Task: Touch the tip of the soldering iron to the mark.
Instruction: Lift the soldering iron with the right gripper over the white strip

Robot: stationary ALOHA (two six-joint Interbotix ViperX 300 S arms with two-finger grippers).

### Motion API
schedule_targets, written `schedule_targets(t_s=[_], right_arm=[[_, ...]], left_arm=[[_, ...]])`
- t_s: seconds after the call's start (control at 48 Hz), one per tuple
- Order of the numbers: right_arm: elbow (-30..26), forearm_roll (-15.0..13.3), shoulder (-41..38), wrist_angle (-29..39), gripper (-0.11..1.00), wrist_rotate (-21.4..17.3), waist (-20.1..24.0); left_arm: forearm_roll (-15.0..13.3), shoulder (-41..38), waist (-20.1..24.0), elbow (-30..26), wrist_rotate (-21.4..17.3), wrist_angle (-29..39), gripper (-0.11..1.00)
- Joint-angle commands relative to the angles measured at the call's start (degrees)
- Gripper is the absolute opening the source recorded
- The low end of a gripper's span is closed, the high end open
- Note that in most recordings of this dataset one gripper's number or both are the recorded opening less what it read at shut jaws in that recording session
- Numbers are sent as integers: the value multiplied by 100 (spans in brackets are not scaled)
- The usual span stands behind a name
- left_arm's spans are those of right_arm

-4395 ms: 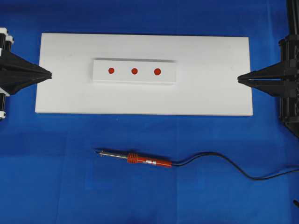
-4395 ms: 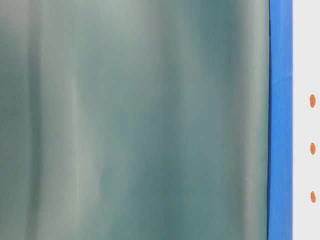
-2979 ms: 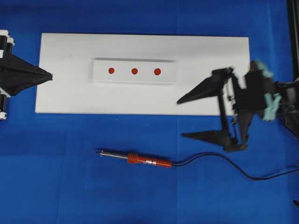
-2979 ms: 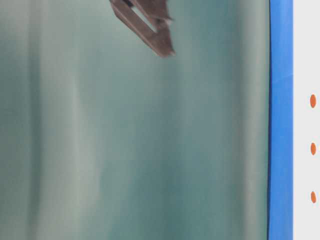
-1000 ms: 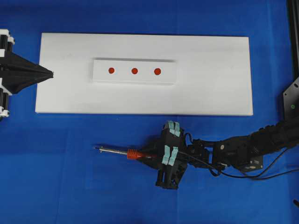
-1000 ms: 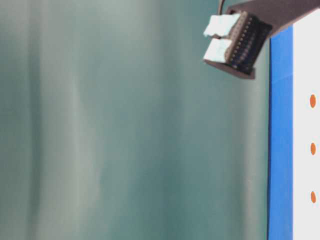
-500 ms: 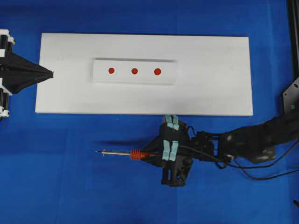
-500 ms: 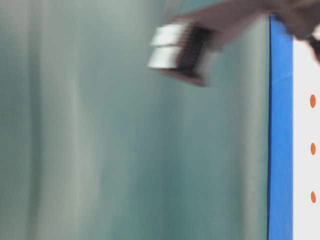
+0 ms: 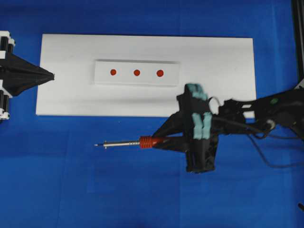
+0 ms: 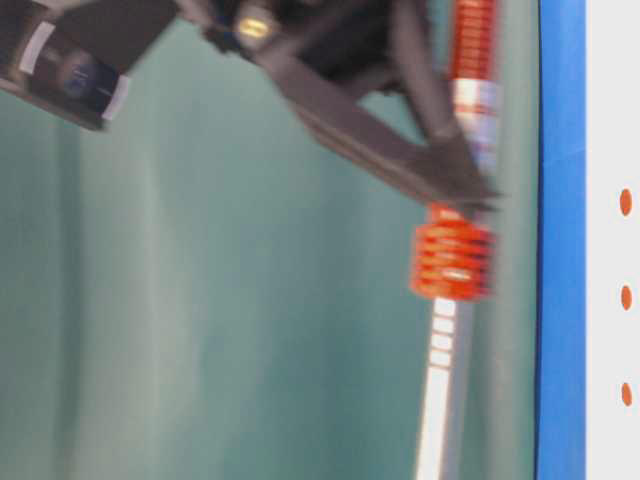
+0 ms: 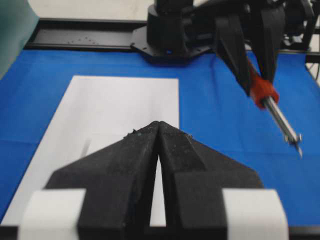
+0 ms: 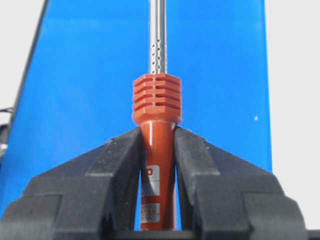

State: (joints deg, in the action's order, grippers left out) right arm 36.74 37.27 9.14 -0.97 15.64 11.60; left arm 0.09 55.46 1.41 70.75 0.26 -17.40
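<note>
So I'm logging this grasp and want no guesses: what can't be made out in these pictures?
- Soldering iron tip: cut off by the top edge in the right wrist view and the bottom edge in the blurred table-level view.
- Its handle rear: hidden by the right gripper overhead.
- The mark: the left wrist view misses it; the left gripper blocks the board there.

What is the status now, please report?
Right gripper shut on soldering iron, tip over blue cloth, short of the mark. Left gripper shut, idle at board edge. Path looks unobstructed.
</note>
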Motion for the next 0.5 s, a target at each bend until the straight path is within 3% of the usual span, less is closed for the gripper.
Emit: schedule_targets(t_s=[0.0,0.375,0.479], right_arm=[[-79,-114,325,88,6,9,-9],[-53,-176,431,167,6,44,-123],[-62,-352,431,334,6,44,-316]], left_arm=[[0,-26,18,-53,0,-79,0],[0,-18,18,-53,9,-88,0],[0,-18,18,-53,9,-88,0]])
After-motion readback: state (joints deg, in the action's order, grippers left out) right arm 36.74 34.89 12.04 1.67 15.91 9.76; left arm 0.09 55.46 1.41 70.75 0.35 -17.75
